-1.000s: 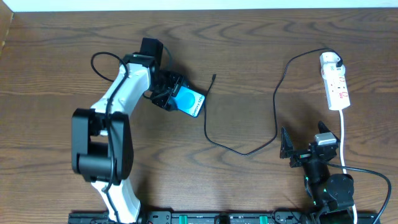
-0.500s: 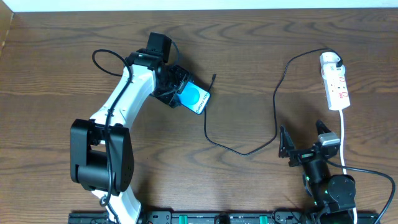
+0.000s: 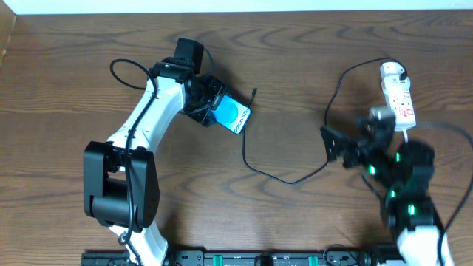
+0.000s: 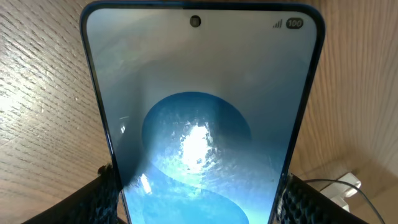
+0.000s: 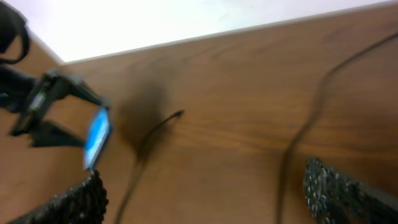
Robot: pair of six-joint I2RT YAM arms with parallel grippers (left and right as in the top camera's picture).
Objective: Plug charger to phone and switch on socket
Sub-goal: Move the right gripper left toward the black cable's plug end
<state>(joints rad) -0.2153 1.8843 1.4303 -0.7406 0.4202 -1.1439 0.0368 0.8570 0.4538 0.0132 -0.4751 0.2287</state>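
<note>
The phone (image 3: 230,115) with its lit blue screen lies tilted left of centre, and my left gripper (image 3: 209,107) is shut on its edges. In the left wrist view the phone (image 4: 199,118) fills the frame between both fingers. The charger (image 3: 327,125), a thin black cable, runs from the socket (image 3: 397,96) at the far right in a loop to its plug tip (image 3: 253,92), just right of the phone. My right gripper (image 3: 331,144) is open and empty next to the cable's middle stretch. The blurred right wrist view shows the charger tip (image 5: 177,114) and the phone (image 5: 96,138).
A white cord (image 3: 443,127) leaves the socket behind my right arm. The table's far edge (image 3: 236,10) meets a white wall. The arms' base rail (image 3: 259,258) runs along the front edge.
My right arm has swung up from the front edge toward the cable and socket. My left gripper carried the phone slightly up and right, then held still.
</note>
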